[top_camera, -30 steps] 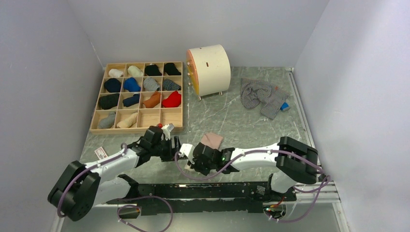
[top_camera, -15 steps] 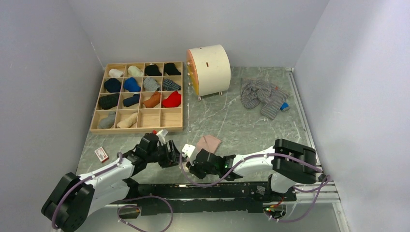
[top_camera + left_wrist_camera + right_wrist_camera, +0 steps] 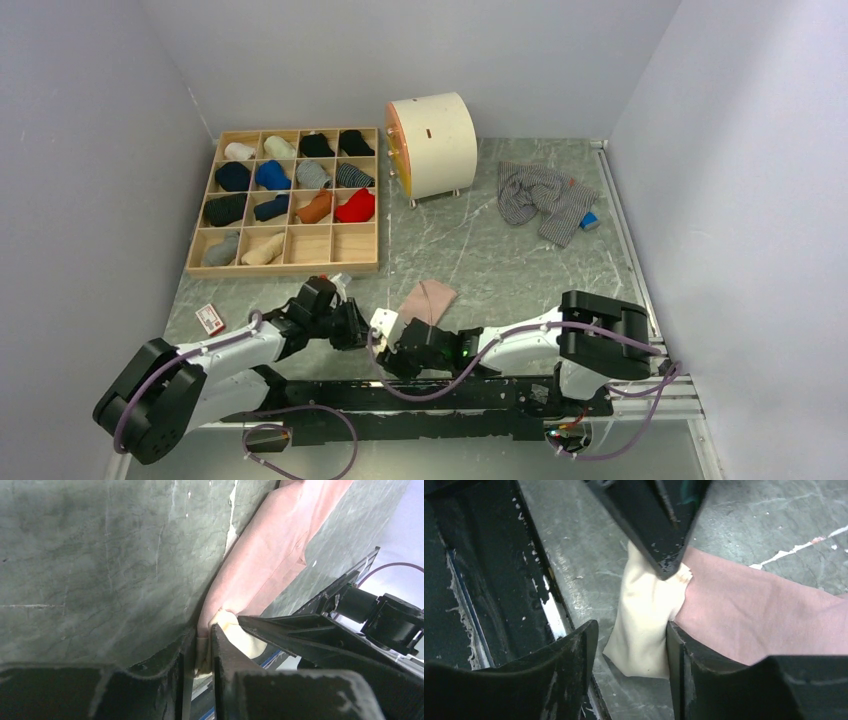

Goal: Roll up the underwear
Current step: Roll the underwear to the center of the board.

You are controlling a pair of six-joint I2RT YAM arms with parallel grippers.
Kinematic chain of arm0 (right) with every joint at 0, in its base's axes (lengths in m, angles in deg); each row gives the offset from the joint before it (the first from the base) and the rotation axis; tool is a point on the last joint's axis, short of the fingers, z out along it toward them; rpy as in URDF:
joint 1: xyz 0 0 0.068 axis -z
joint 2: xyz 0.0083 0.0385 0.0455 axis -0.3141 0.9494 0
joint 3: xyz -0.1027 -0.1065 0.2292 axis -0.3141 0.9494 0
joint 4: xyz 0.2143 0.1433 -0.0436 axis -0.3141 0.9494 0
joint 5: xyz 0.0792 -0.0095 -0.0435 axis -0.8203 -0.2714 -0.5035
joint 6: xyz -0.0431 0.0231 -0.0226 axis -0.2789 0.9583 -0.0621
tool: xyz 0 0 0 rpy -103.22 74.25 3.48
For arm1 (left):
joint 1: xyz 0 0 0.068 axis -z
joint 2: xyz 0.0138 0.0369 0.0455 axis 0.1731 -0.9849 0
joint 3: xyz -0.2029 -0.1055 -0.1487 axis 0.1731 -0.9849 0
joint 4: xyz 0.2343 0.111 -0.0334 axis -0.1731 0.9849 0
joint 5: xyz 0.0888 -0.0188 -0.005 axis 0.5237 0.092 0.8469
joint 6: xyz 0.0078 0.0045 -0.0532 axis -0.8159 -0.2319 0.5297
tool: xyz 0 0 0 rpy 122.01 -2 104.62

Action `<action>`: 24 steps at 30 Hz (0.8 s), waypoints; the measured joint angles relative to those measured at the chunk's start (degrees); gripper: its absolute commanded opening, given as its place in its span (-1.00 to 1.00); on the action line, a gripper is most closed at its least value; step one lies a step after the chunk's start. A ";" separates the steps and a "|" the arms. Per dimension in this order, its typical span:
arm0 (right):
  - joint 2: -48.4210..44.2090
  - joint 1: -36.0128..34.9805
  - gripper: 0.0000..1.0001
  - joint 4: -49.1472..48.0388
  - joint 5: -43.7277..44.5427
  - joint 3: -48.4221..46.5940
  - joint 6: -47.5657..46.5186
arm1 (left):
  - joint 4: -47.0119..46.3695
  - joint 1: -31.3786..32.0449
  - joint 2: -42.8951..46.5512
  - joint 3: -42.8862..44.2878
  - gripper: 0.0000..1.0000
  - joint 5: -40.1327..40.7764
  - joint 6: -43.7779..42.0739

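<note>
Both arms lie stretched low along the near edge of the table, wrists turned inward so the grippers meet at the near end of the pale pink underwear. The left gripper has its fingers drawn close, pinching the cream-lined edge of that garment. The right gripper stands spread, its black fingers either side of the same cream fold without clamping it. The pink cloth is smooth and thin and lies flat, angled away from the arms. The grey striped underwear is crumpled in a heap at the far right, just beside a small blue block. The grey marbled tabletop lies open between the two garments; a wooden compartment tray of rolled cloths sits far left and a cream drum at the back.
</note>
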 measured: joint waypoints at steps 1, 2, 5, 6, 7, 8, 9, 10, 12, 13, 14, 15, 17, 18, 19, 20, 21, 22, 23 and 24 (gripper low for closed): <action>0.00 -0.55 0.20 0.02 0.39 0.00 -0.57 | 0.63 0.11 -0.11 0.33 -0.62 0.26 -0.31; -0.04 -1.03 0.28 0.11 0.70 0.00 -1.20 | 1.22 0.20 -0.24 0.74 -0.65 0.52 -0.55; -0.96 -2.01 0.42 1.33 1.70 0.09 -2.14 | 3.43 0.48 -0.48 2.21 -0.74 1.18 -1.75; -1.79 -2.32 0.43 2.45 2.36 0.31 -2.38 | 4.42 0.52 -0.52 2.75 -0.75 1.57 -2.21; -2.71 -2.54 0.44 3.45 2.99 0.59 -2.58 | 5.42 0.52 -0.52 3.28 -0.74 2.01 -2.58; -4.22 -2.97 0.44 4.68 4.44 1.14 -2.60 | 6.29 0.52 -0.50 3.72 -0.73 2.43 -2.91; -5.51 -3.23 0.43 5.42 5.49 1.51 -2.60 | 6.93 0.52 -0.42 3.96 -0.71 2.67 -3.19; -7.15 -3.67 0.43 6.23 7.02 1.97 -2.60 | 7.54 0.52 -0.24 4.15 -0.71 2.99 -3.30; -10.82 -4.70 0.42 7.02 10.88 2.82 -2.36 | 8.81 0.52 0.59 4.28 -0.73 3.65 -3.67; -12.44 -5.44 0.42 6.99 12.96 3.13 -2.16 | 9.38 0.52 0.96 4.28 -0.74 3.93 -3.67; -13.55 -6.16 0.41 6.97 14.49 3.28 -2.01 | 9.73 0.52 1.22 4.28 -0.75 4.04 -3.67; -14.69 -7.26 0.40 6.75 16.37 3.32 -1.81 | 9.92 0.55 1.31 4.28 -0.76 4.13 -3.67; -14.95 -9.18 0.36 5.86 18.88 3.28 -1.46 | 9.92 0.63 1.31 4.28 -0.76 4.11 -3.67; -14.56 -9.99 0.34 5.64 19.76 3.19 -1.14 | 9.90 0.63 1.31 4.28 -0.76 4.11 -3.67; -13.49 -11.04 0.34 5.55 20.94 2.80 -0.74 | 9.90 0.63 1.31 4.28 -0.76 4.11 -3.67; -11.69 -12.00 0.32 5.51 21.99 1.97 -0.20 | 9.90 0.63 1.27 4.28 -0.75 4.09 -3.67; -9.35 -12.85 0.30 5.49 22.95 0.83 0.28 | 9.92 0.63 1.27 4.28 -0.75 4.09 -3.69; -6.73 -13.62 0.28 5.49 23.76 -0.48 0.74 | 9.94 0.63 1.27 4.28 -0.75 4.09 -3.69; -4.57 -14.19 0.28 5.46 24.70 -1.60 1.27 | 9.94 0.63 1.27 4.28 -0.75 4.09 -3.72; -2.01 -14.71 0.28 5.33 25.73 -2.86 1.86 | 9.94 0.63 1.27 4.28 -0.76 4.09 -3.72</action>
